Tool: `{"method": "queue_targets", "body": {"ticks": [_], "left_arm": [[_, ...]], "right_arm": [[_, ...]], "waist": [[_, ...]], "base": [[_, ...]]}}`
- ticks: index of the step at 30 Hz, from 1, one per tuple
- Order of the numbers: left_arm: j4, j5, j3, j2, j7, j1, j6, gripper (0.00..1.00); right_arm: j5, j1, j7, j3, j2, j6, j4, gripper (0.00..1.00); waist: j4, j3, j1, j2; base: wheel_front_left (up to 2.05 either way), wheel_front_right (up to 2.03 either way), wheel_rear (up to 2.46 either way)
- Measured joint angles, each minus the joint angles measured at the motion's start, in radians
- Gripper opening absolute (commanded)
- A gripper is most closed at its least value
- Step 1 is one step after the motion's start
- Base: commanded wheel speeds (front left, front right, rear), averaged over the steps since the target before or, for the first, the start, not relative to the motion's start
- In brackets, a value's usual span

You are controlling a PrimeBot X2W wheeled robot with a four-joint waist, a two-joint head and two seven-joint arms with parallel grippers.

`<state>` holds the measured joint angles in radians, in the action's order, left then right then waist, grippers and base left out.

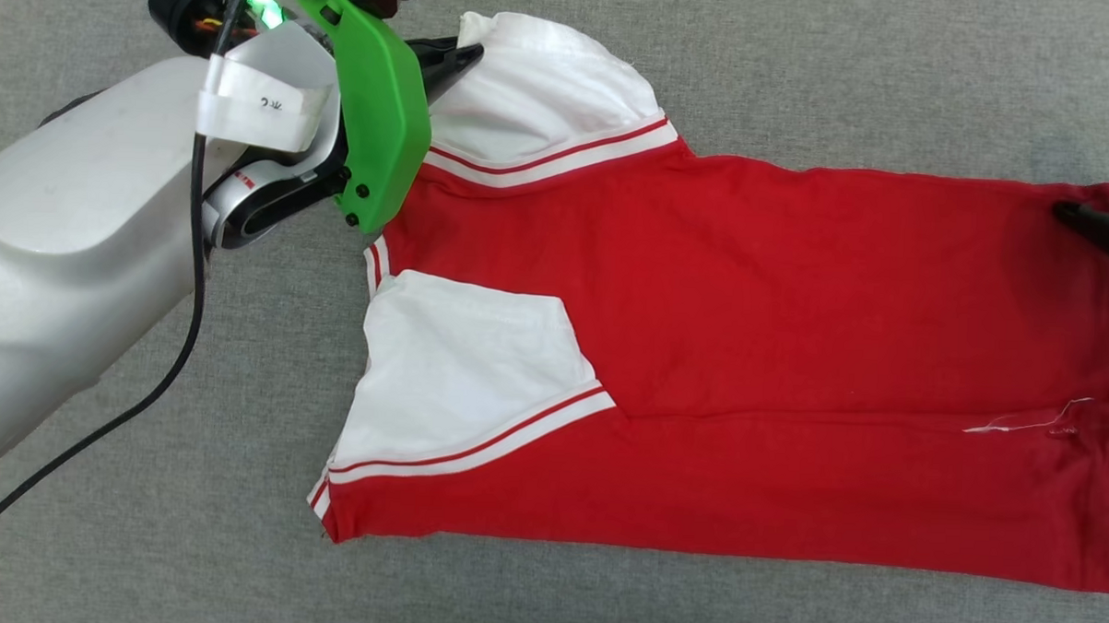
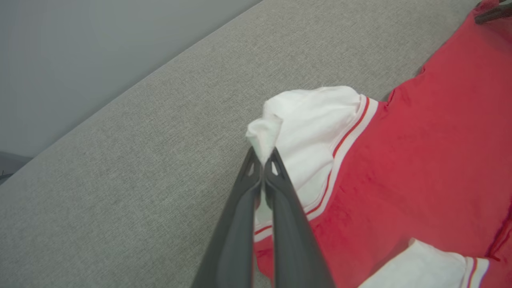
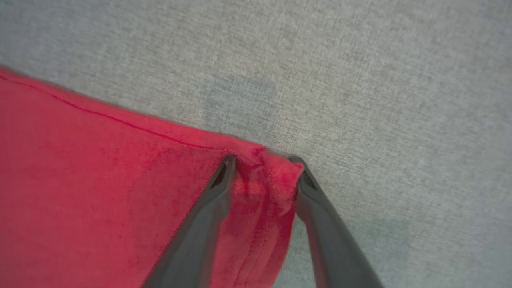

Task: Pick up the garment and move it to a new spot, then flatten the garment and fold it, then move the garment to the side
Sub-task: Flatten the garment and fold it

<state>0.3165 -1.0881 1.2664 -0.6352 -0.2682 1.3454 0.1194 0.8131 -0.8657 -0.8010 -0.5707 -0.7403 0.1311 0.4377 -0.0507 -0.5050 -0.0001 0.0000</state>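
Nearest your head camera sits the pale left forearm (image 1: 68, 239), bulking across the left side of that view. Under everything you have the grey woven surface (image 1: 803, 71), and the garment (image 1: 795, 292) lies spread on it sideways: shoulders toward your left, hem toward your right, the red body mostly flat with one long crease running lengthwise through its lower part. Look at the near white sleeve (image 1: 460, 364): it is folded inward and rests on the red body, its red-and-white striped trim slanting across. The far white sleeve (image 1: 543, 99) sticks out past the top edge of the body. A green bracket (image 1: 382, 112) on your left wrist shows in front of the shoulder end, and a black cable (image 1: 191, 271) trails down beside the forearm. Your left tool (image 2: 263, 158) has its two fingers pressed together on a pinch of white cloth at that far sleeve's outer edge, and the cloth stands up beyond the tips. Your right tool (image 3: 264, 162) is at the far hem corner, fingers apart, the red corner bunched between them and touching both. A thin white thread (image 1: 1021, 422) lies on the red cloth near the hem.
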Motion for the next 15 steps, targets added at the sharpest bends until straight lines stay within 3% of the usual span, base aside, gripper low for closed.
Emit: {"method": "queue_targets", "body": {"ticks": [9, 15], "left_arm": [[0.048, -0.021, -0.002, -0.004, 0.063, -0.083, 0.000, 0.00], [0.038, -0.028, 0.000, -0.042, 0.098, -0.199, -0.001, 0.00]], "right_arm": [[0.029, 0.011, 0.236, -0.062, 0.021, 0.000, 0.007, 0.00], [0.051, 0.086, 0.381, -0.103, 0.014, 0.000, -0.021, 0.00]], "waist": [[0.015, 0.071, 0.0000, 0.0000], [0.029, 0.148, 0.0000, 0.0000]], "base": [[0.00, 0.00, 0.00], [0.00, 0.00, 0.00]]}}
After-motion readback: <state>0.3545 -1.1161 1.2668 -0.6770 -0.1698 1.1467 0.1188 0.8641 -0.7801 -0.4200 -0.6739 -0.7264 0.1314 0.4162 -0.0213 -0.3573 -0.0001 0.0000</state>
